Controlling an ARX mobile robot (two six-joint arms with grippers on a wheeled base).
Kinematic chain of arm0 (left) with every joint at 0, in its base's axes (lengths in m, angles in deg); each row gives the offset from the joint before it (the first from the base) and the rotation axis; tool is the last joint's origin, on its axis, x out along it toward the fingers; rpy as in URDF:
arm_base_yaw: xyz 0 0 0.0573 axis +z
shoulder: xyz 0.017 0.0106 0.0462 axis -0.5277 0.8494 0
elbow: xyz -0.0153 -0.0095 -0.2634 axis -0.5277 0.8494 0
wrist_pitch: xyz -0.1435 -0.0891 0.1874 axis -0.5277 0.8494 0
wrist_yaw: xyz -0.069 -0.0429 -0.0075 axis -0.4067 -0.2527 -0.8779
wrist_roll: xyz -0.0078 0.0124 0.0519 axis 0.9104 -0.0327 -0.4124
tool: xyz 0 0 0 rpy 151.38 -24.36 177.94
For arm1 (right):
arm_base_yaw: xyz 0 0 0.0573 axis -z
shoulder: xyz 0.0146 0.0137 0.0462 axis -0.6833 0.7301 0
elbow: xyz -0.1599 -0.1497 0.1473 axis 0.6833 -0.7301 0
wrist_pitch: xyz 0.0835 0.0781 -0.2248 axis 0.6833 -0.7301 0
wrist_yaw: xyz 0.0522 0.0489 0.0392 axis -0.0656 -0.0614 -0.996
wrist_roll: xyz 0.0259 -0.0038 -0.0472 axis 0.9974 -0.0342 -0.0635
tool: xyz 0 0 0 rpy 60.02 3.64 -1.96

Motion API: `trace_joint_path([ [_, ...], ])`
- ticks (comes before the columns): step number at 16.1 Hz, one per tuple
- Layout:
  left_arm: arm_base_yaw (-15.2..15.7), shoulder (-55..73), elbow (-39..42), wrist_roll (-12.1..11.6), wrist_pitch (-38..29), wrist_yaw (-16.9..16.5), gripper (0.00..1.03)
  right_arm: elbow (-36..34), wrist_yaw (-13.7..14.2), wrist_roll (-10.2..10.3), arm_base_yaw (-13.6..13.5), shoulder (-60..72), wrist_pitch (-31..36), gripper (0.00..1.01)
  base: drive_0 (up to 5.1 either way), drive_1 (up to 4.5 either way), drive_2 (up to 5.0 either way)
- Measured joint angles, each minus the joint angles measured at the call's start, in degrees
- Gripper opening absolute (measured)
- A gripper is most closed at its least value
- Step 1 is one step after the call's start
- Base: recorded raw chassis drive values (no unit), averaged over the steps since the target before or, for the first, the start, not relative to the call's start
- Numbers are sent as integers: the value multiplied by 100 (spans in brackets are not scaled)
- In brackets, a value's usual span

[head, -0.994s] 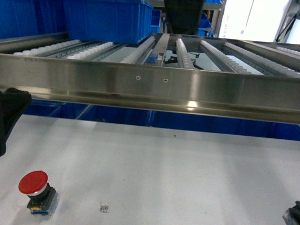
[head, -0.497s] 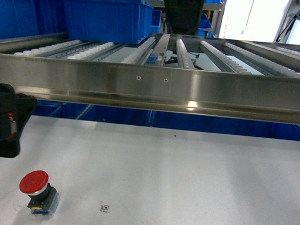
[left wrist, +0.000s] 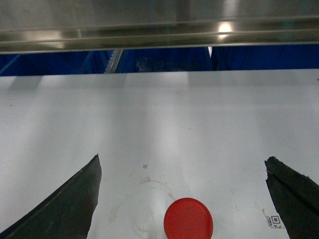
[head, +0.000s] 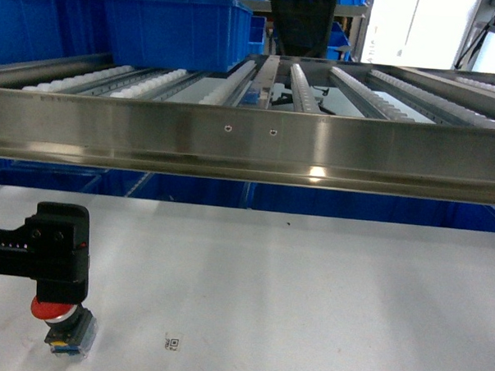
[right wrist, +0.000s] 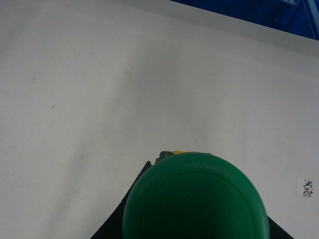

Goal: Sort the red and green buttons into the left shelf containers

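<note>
The red button (head: 51,311) stands on the white table at the near left, its cap partly covered by my left gripper (head: 60,268) just above it. In the left wrist view the gripper (left wrist: 183,157) is open wide, its dark fingertips (left wrist: 79,199) far apart, and the red cap (left wrist: 188,218) lies below and between them, untouched. The green button (right wrist: 195,199) fills the bottom of the right wrist view, with my right gripper's black fingers (right wrist: 115,224) showing on both sides under its cap, above the table. Big blue ribbed bins (head: 168,26) sit on the roller shelf at top left.
A long steel shelf beam (head: 249,144) crosses in front of the roller tracks (head: 301,85), overhanging the table's far edge. More blue bins (head: 67,180) show under it. A small QR sticker (head: 173,343) lies right of the red button.
My left gripper came in from the left edge, moving down and right until it hangs over the red button. The right gripper dropped out of the head view's bottom right corner.
</note>
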Motion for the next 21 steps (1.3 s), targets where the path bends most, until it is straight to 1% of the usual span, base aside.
trace_joint_path([
  [2, 22, 315, 0, 140, -133, 52, 98, 0, 0, 0, 0, 0, 0, 26, 0, 0, 0],
  [4, 125, 761, -20, 260, -282, 48, 98, 0, 0, 0, 0, 0, 0, 26, 0, 0, 0],
  [5, 190, 988, -85, 289, -385, 111, 98, 0, 0, 0, 0, 0, 0, 26, 0, 0, 0],
  [6, 256, 1196, -205, 299, -507, 85, 98, 0, 0, 0, 0, 0, 0, 26, 0, 0, 0],
  [8, 313, 1591, -501, 310, -564, -57, 98, 0, 0, 0, 0, 0, 0, 26, 0, 0, 0],
  [9, 302, 1766, -601, 317, -540, -101, 98, 0, 0, 0, 0, 0, 0, 26, 0, 0, 0],
  [12, 223, 2098, -767, 343, -503, -66, 98, 0, 0, 0, 0, 0, 0, 26, 0, 0, 0],
  [16, 50, 2387, -876, 476, -420, 42, 98, 0, 0, 0, 0, 0, 0, 26, 0, 0, 0],
  [17, 7, 2470, -876, 535, -413, 118, 98, 0, 0, 0, 0, 0, 0, 26, 0, 0, 0],
  [21, -94, 2796, -879, 726, -385, 195, 98, 0, 0, 0, 0, 0, 0, 26, 0, 0, 0],
])
